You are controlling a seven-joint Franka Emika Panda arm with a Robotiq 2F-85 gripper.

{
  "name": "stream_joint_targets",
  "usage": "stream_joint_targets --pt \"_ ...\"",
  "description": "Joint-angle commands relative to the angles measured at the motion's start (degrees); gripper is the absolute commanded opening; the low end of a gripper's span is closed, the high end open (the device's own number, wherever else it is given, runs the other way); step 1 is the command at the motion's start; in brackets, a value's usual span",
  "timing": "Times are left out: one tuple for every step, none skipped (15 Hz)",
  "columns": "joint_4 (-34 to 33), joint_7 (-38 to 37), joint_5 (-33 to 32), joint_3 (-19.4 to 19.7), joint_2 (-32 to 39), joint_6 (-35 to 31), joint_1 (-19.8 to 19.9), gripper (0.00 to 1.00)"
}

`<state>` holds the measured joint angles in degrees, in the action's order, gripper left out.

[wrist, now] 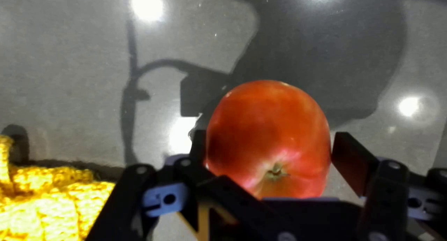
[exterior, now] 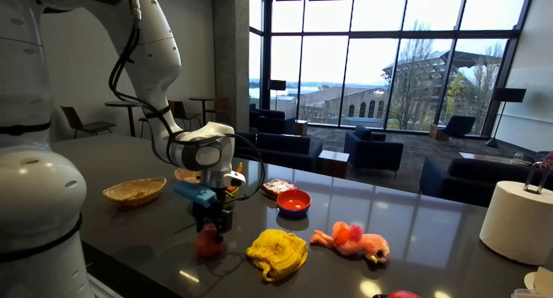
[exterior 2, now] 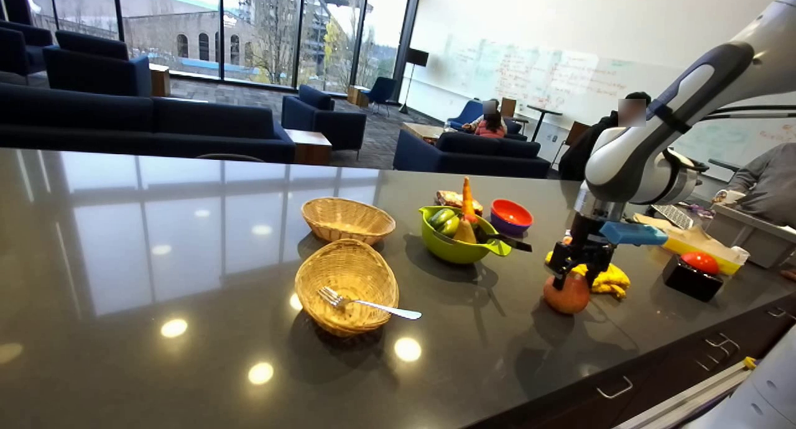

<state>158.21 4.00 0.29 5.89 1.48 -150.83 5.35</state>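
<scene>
Though the gripper (wrist: 269, 149) straddles the apple (wrist: 268, 138), its hold — clamped or loose — is unclear.

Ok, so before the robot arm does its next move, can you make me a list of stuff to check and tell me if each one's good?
1. Gripper placed around the apple: ok, one finger is on each side.
2. Grip tight: cannot tell. The fingers look close against the apple, but squeezing doesn't show.
3. Apple lifted off the counter: not yet, it still sits there.
4. Yellow knitted thing out from between the fingers: ok, it lies beside the apple.
5. Fork fully inside its basket: not ok, the handle sticks out past the rim.
</scene>
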Motion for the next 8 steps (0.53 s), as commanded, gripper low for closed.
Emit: stream_joint_targets --pt "-0.57 1.47 1.58 -0.37 1.14 -1.4 0.05 0.62" --pt "-0.66 1.54 1.49 -0.35 1.15 -1.49 0.07 0.62" --pt "-0.66 1.32 1.22 -0.34 0.99 -1.32 0.06 0.62" --pt "-0.67 1.09 1.05 -0.33 0.89 -1.26 0.05 0.62" --pt "-0.7 1.02 0.96 -0.34 0.77 -1.24 0.03 0.62" --pt "-0.69 0.67 0.83 -0.39 0.44 -0.9 -0.04 0.62" --pt "-0.56 0.28 0.42 -0.42 -0.25 -0.42 -0.11 0.62" --pt "-0.52 0.22 0.39 -0.52 -0.72 -0.13 -0.2 0.62"
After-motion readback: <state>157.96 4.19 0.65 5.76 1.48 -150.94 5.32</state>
